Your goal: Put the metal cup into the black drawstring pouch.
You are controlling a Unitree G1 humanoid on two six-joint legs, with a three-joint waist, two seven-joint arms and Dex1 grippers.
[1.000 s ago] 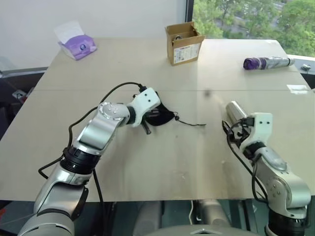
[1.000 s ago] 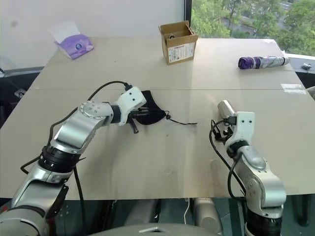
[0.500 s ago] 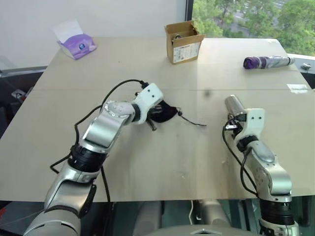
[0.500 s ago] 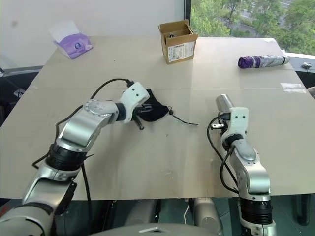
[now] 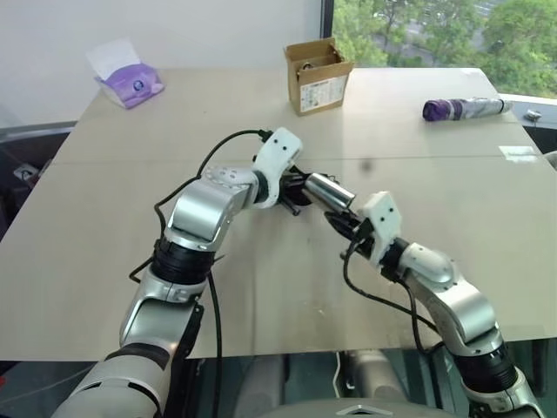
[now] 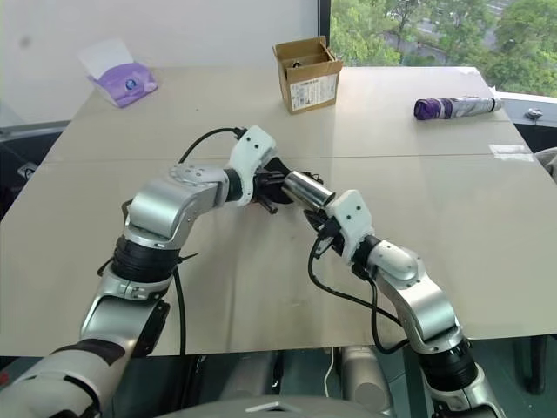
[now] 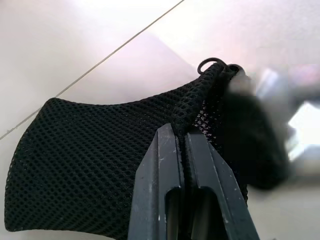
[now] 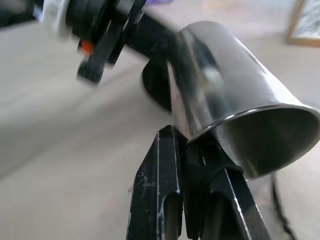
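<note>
My left gripper point(image 7: 181, 131) is shut on the mesh edge of the black drawstring pouch point(image 7: 95, 150) near its mouth, holding it just above the table at mid-centre. The metal cup point(image 5: 329, 192), shiny and lying tilted, points its base toward the pouch and almost touches it. My right gripper point(image 8: 192, 142) is shut on the cup's rim point(image 8: 260, 112), with one finger inside the open end. In the left eye view the right gripper point(image 5: 345, 220) sits just right of the left gripper point(image 5: 293, 190). Most of the pouch is hidden behind the left hand and the cup.
At the table's far side stand a cardboard box point(image 5: 315, 74), a purple tissue pack point(image 5: 129, 83) at the far left and a purple-and-silver folded umbrella point(image 5: 466, 108) at the far right. A white slip point(image 5: 513, 150) lies near the right edge.
My right arm has swung left across the table with the cup, tipping it toward the pouch. My left gripper has lifted the pouch slightly and shifted it right.
</note>
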